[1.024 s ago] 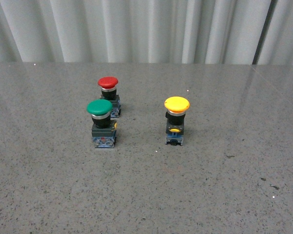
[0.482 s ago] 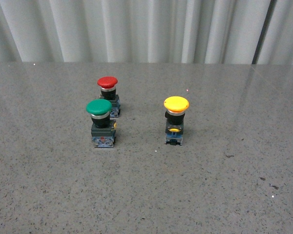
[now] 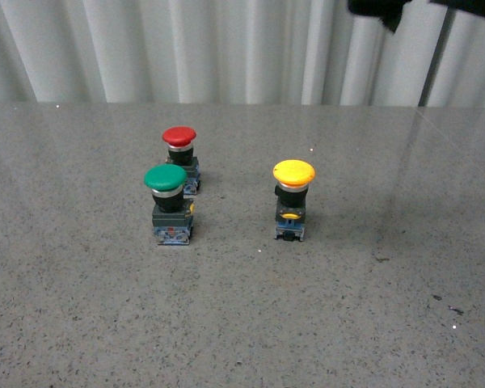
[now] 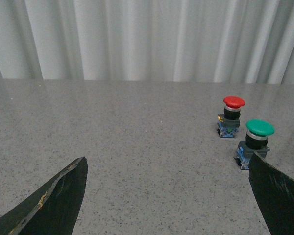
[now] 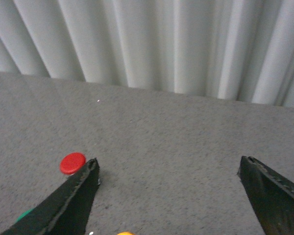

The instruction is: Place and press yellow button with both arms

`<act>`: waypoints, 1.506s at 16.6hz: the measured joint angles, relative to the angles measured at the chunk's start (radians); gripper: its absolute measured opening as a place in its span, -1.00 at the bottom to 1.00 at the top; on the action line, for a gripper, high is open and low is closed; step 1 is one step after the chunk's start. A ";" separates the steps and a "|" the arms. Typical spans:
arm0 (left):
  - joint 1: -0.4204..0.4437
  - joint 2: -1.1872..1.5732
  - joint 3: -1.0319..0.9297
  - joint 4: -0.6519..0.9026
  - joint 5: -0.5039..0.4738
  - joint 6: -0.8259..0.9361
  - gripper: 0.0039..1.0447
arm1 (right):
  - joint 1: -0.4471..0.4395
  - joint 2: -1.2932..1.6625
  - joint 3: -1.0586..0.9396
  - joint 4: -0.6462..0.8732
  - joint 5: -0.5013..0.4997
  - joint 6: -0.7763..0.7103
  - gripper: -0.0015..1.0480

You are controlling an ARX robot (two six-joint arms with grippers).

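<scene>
The yellow button (image 3: pixel 293 194) stands upright on the grey table, right of centre in the front view. In that view only a black piece of an arm (image 3: pixel 384 10) shows, at the top right edge, high above the table. My right gripper (image 5: pixel 169 191) is open and empty, looking down from above. Just a sliver of the yellow button's cap (image 5: pixel 125 233) shows at the picture's edge between its fingers (image 5: pixel 68 200). My left gripper (image 4: pixel 166 196) is open and empty, low over bare table to the left of the buttons.
A green-capped button (image 3: pixel 166 202) and a red-capped button (image 3: pixel 180 153) stand close together left of the yellow one. The green button (image 4: pixel 257 139) is well beyond the left fingers (image 4: pixel 277 196). A white pleated curtain (image 3: pixel 226 48) closes off the table's far edge.
A black part of an arm has come into the front view at the top right. The three buttons have stayed where they were.
</scene>
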 joint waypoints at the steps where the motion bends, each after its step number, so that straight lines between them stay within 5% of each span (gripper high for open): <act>1: 0.000 0.000 0.000 0.000 0.000 0.000 0.88 | 0.056 0.037 0.005 -0.014 -0.005 -0.015 0.29; 9: 0.000 0.000 0.000 0.000 0.000 0.000 0.88 | 0.099 0.149 0.005 -0.031 -0.013 -0.042 -0.97; 25: 0.000 0.000 0.000 0.000 0.000 0.000 0.88 | 0.089 0.225 -0.017 -0.090 -0.035 -0.069 -0.97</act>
